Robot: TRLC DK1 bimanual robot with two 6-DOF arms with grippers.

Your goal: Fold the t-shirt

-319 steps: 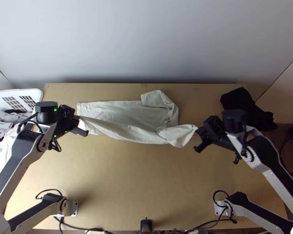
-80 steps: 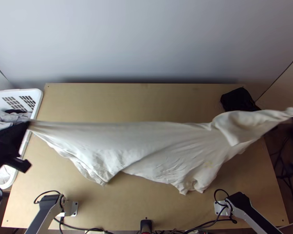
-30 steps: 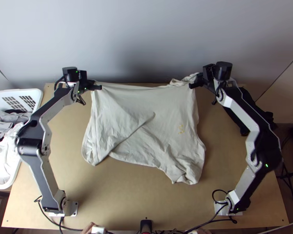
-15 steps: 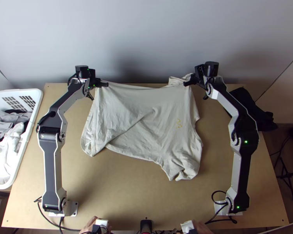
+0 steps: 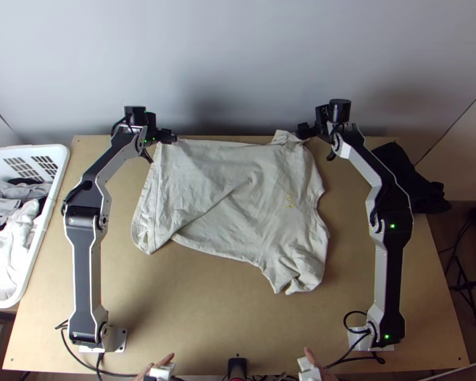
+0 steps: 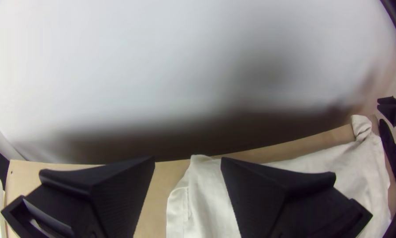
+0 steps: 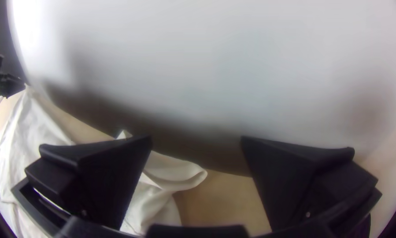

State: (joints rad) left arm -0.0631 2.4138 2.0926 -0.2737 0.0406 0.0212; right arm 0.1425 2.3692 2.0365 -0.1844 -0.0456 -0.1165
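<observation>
The pale t-shirt [image 5: 231, 197] lies spread but rumpled on the worktop [image 5: 206, 317], a slanting fold running across its middle; its far right corner is bunched, its near right part is crumpled, and a small yellow mark [image 5: 290, 201] sits on its right half.

The left pincer [image 5: 168, 136] is at the t-shirt's far left corner, wide open, with cloth showing in the gap and nothing gripped; the right pincer [image 5: 303, 132] is at the t-shirt's far right corner, also wide open and gripping nothing, the bunched cloth just beside it.

Well to the left of the t-shirt is a white basket [image 5: 61, 155] with grey, white and black clothes [image 5: 16, 254] in it; to the right of the t-shirt lies a heap of black cloth [image 5: 422, 190].
</observation>
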